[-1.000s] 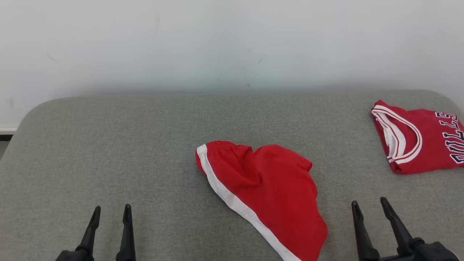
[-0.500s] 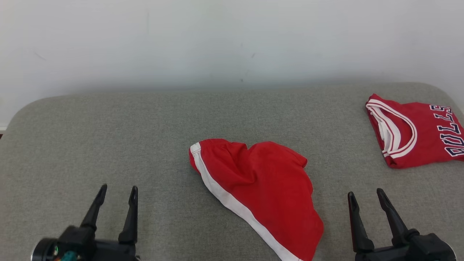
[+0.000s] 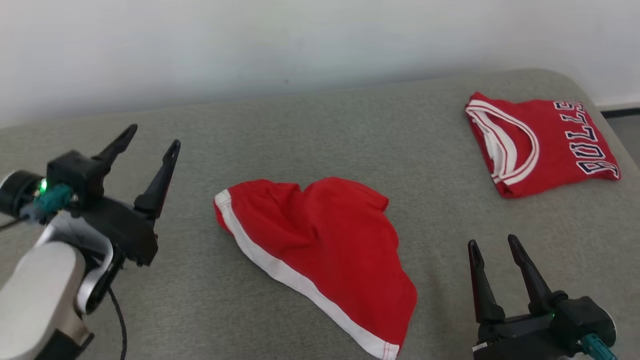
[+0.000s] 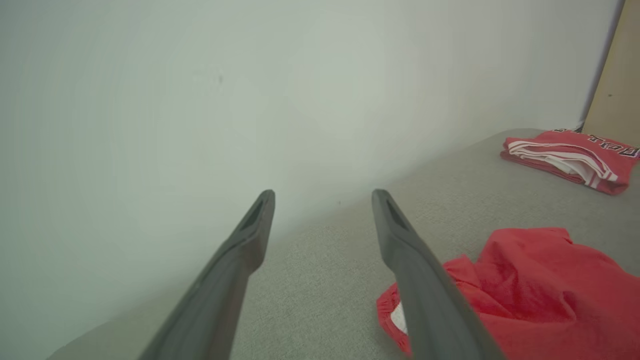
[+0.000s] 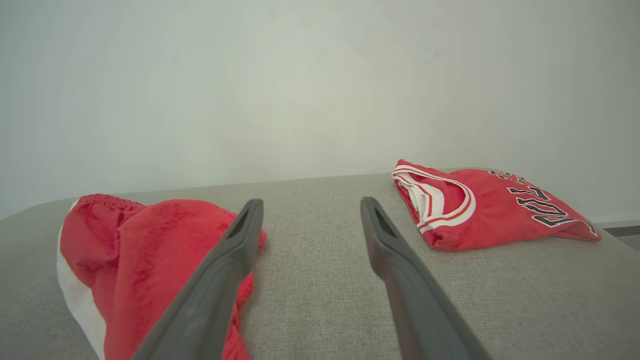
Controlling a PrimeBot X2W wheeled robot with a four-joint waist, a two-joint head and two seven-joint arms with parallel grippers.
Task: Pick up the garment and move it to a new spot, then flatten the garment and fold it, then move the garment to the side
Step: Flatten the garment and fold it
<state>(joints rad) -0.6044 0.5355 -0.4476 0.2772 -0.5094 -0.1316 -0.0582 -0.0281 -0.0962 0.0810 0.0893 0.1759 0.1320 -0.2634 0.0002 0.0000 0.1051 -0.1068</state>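
Red shorts (image 3: 325, 240) lie crumpled near the middle of the grey padded surface (image 3: 350, 125). A white stripe (image 3: 295, 276) runs along the edge facing the robot, from the gathered waistband end on the robot's left down to the hem near the front edge. The cloth is rumpled and doubled over itself (not spread flat), with a notch-like fold on its far side, and nothing touches it. The left gripper (image 3: 153, 137) is raised over the surface to the left of the shorts and well apart from them, its two dark fingers spread wide with nothing between them. In the left wrist view the waistband end sits at the lower right, partly behind the right finger. The right gripper (image 3: 492, 242) is low at the near right, beside the hem end of the shorts but clear of the cloth, its fingers likewise parted and empty. Its wrist view has the shorts on the left and bare grey fabric between the fingers. A folded red jersey (image 3: 542, 145) with a white-trimmed neckline and dark lettering rests toward the far right corner, well apart from the shorts. A pale wall (image 3: 300, 40) stands behind the surface.
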